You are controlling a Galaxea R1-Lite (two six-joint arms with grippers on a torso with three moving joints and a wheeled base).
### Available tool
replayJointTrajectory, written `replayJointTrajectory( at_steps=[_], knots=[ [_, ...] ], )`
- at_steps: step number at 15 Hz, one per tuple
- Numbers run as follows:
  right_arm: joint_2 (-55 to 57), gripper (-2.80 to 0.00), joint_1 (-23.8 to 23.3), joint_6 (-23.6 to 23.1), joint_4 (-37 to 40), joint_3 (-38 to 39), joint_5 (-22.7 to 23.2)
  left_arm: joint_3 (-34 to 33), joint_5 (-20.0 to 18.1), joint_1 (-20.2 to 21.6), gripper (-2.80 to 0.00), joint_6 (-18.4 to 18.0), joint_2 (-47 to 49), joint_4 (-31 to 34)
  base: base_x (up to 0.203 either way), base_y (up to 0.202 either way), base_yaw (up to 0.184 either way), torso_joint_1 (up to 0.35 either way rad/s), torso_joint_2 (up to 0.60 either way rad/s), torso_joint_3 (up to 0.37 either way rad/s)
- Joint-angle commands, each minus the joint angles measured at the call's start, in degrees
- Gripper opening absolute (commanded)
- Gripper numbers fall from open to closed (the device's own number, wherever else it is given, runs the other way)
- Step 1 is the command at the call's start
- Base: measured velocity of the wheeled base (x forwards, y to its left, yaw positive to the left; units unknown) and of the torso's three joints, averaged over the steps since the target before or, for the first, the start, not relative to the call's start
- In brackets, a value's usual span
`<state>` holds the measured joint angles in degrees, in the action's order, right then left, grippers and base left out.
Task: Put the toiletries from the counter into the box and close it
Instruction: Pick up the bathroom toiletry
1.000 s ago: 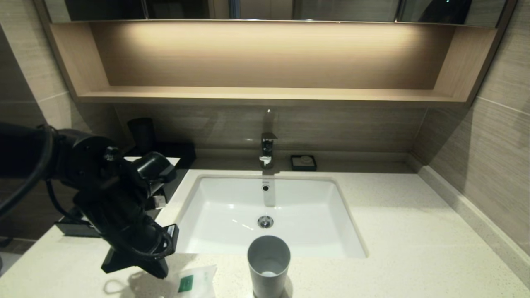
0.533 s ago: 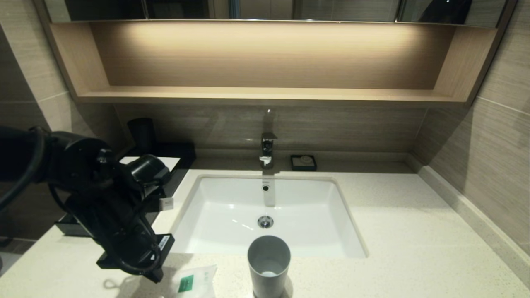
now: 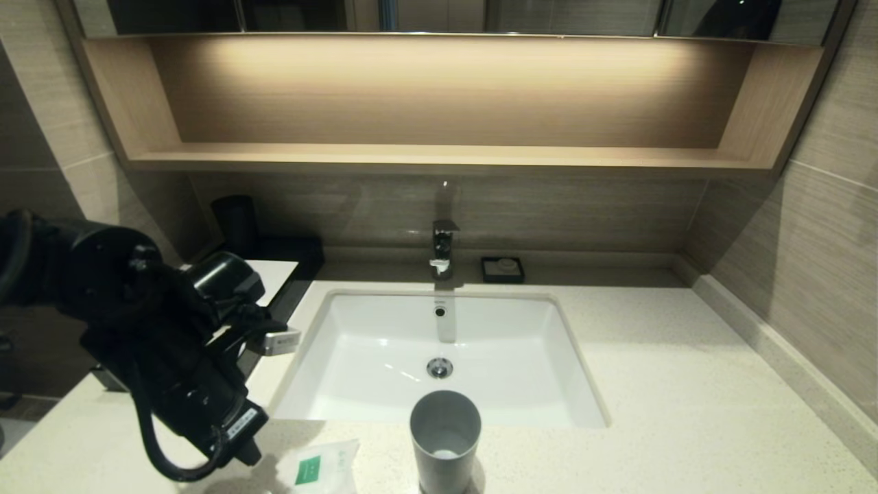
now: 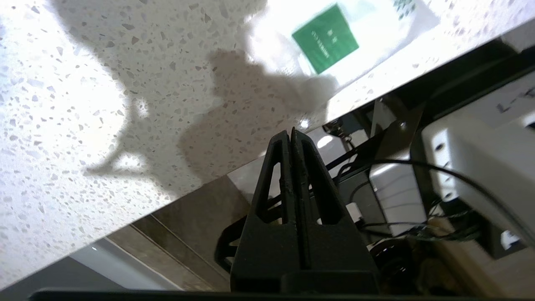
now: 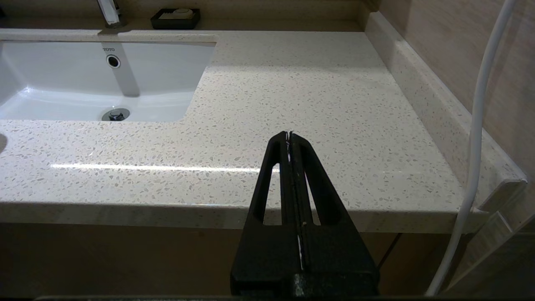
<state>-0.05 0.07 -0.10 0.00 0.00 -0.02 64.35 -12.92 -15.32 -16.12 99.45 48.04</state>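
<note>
One squarish translucent packet with a green label lies on the speckled counter near its front edge, left of the grey cup. My left arm hangs over the counter's left front corner. The left gripper is shut and holds nothing; its tip is above the counter's front edge, a short way from the packet and not touching it. The black box with the white top panel stands behind the arm and is mostly hidden by it. The right gripper is shut and empty, low in front of the counter's right part.
A grey cup stands at the front edge before the white sink. The faucet and a small black soap dish sit at the back. A dark cup stands behind the box. A wooden shelf hangs above.
My left arm has swung left and toward the counter's front edge, turning its wrist downward. The packet and cup have stayed in place.
</note>
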Motion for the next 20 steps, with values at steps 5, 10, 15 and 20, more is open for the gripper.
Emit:
replayJointTrajectory(
  at_steps=[5,10,15,20],
  knots=[
    [0.0,-2.8,0.0,0.0,0.0,0.1,0.0,-9.9,-10.0,6.4,-2.8,-8.9,-4.1,-13.2,0.0,0.0,0.0,0.0,0.0,0.0],
    [0.0,-2.8,0.0,0.0,0.0,0.1,0.0,-12.0,-12.9,6.4,-2.8,-11.1,-7.0,-13.2,0.0,0.0,0.0,0.0,0.0,0.0],
    [0.0,-2.8,0.0,0.0,0.0,0.1,0.0,-17.4,-16.1,6.2,-2.8,-15.3,-10.0,-17.5,0.0,0.0,0.0,0.0,0.0,0.0],
    [0.0,-2.8,0.0,0.0,0.0,0.1,0.0,-21.8,-16.6,5.8,-2.8,-15.2,-11.1,-24.8,0.0,0.0,0.0,0.0,0.0,0.0]
  ],
)
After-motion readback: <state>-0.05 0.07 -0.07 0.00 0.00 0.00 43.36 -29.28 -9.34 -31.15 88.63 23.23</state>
